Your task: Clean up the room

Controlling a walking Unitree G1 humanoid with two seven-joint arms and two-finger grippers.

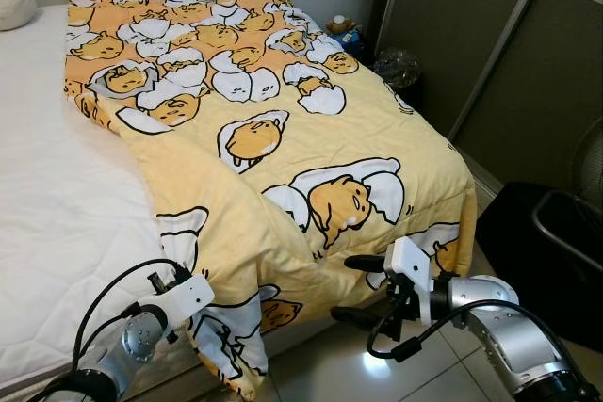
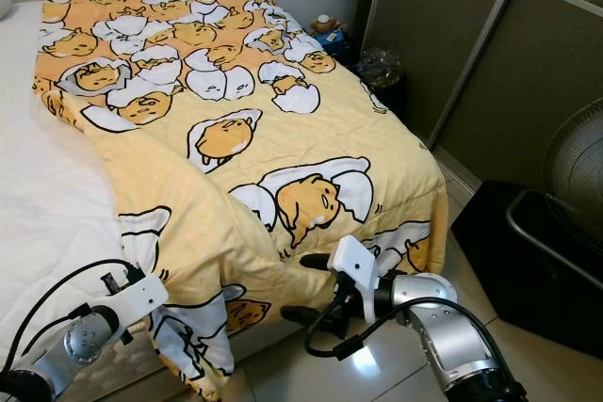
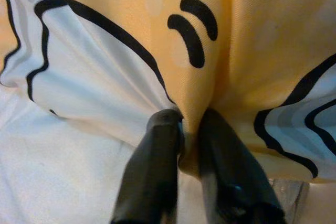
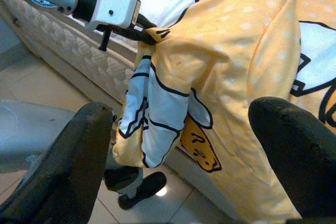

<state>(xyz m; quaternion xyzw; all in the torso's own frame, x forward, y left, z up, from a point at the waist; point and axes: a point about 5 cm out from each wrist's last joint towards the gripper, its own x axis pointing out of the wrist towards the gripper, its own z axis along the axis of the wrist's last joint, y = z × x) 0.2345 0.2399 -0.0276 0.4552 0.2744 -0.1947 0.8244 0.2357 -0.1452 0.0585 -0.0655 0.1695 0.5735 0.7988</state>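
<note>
Two end effectors work at the foot of the bed [image 1: 57, 233], where a yellow blanket [image 1: 283, 167] printed with egg characters lies spread from the headboard end down over the mattress, its long axis running away from the robot and its near corner spilling over the edge toward the tiled floor [image 1: 311, 378]. On the left, the left end effector [image 3: 190, 145] is clenched on a fold of the blanket's hanging corner; the left wrist view has both black fingers [image 3: 155, 171] pinching cloth between them, right where the yellow meets the white mattress cover. Moving right, the hanging edge drapes between the two arms. The right end effector [image 1: 363, 287] hovers just off the blanket's foot edge, its jaws spread wide and empty, the fabric lying directly ahead of it in the right wrist view and not yet between the fingers. My judgement is that the coming move turns on this gap: the right arm is the nearer one to the free corner and would need to advance toward the bed before closing. Farther right stand a sliding wardrobe [image 1: 490, 54] and a fan [image 2: 575, 171]. No containers can be made out with contents.
</note>
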